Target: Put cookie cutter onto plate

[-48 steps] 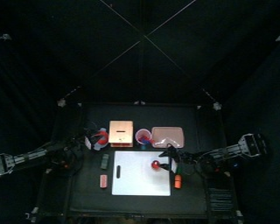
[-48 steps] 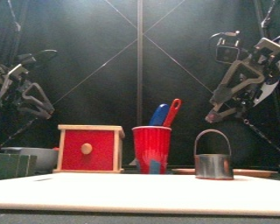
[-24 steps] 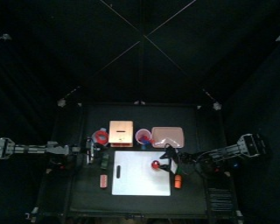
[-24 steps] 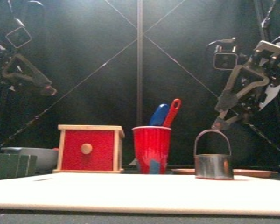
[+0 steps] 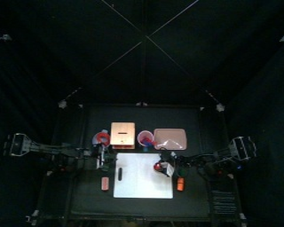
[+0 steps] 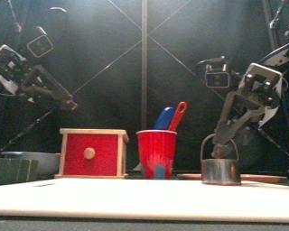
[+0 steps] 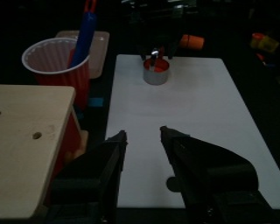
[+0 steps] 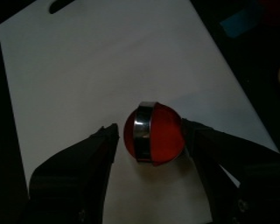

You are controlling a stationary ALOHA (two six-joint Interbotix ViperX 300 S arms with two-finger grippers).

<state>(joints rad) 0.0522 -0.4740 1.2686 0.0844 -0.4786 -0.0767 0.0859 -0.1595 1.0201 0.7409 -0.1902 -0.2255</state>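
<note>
The cookie cutter (image 8: 164, 138) is a small red round piece with a metal band and a handle, standing on the white sheet (image 8: 95, 70). My right gripper (image 8: 154, 129) is open, its jaws low on either side of the cutter with a little gap on each side. In the front view the right gripper (image 6: 219, 146) hangs just over the cutter (image 6: 219, 170). The pale pink plate (image 5: 170, 136) lies behind the sheet at the back right. My left gripper (image 7: 140, 134) is open and holds nothing, raised over the table's left side (image 6: 68, 104).
A red cup (image 6: 157, 152) with blue and red utensils stands mid-table, beside a wooden box (image 6: 91, 152) with a red front. An orange piece (image 5: 179, 183) lies at the sheet's right edge, another small piece (image 5: 106, 183) left of it.
The right gripper has come down and forward until its jaws flank the cookie cutter. The left arm has swung inward on its side.
</note>
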